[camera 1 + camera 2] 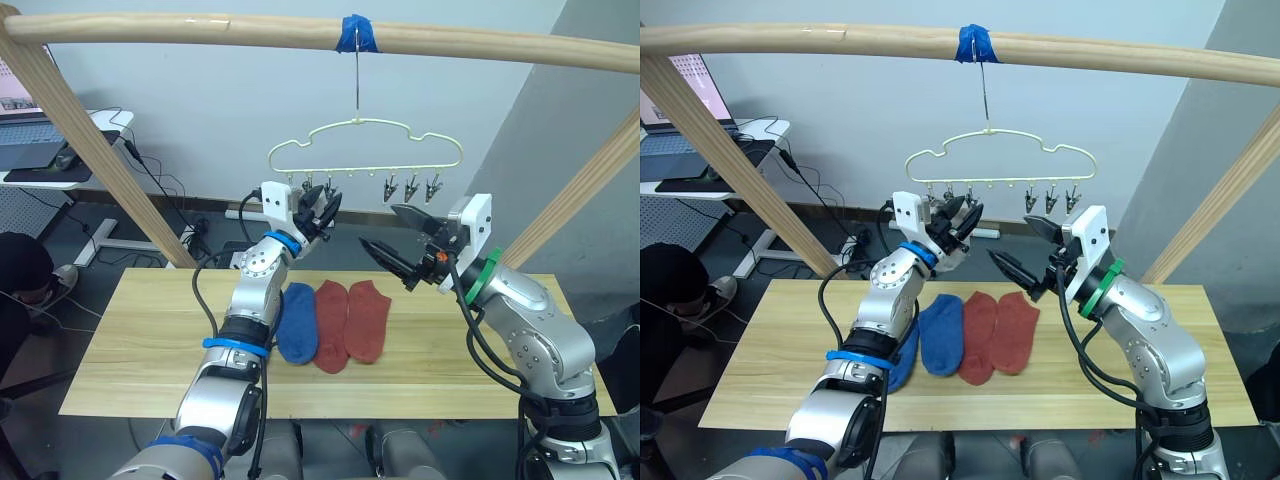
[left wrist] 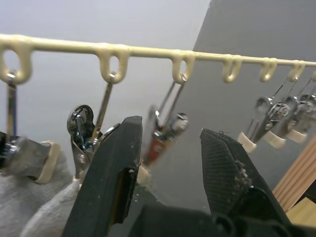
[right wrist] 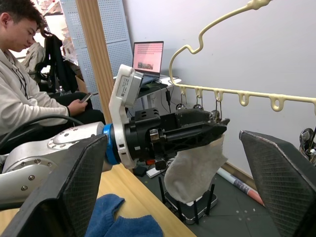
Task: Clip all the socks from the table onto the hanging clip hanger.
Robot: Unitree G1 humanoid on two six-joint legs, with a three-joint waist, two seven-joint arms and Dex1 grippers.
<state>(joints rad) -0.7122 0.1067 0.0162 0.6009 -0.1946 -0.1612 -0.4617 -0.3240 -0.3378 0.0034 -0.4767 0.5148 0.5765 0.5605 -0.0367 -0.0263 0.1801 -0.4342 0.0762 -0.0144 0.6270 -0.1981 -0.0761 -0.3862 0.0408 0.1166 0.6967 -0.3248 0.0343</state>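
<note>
Left pincer (image 1: 322, 212) gapes just under the hanger (image 1: 365, 150), astride a clip (image 2: 163, 133); right pincer (image 1: 1025, 248) waits wide open. A grey sock (image 3: 195, 168) hangs beside; four socks (image 1: 333, 320) lie below on the bench (image 1: 130, 340). Squeeze the clip squarely.

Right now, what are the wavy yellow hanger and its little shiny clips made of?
The pale-yellow wavy clip hanger looks like thin wire under a smooth, matte plastic coating. The small shiny clips look like polished metal, since they reflect like mirrors, with cream tips that seem plastic.
</note>
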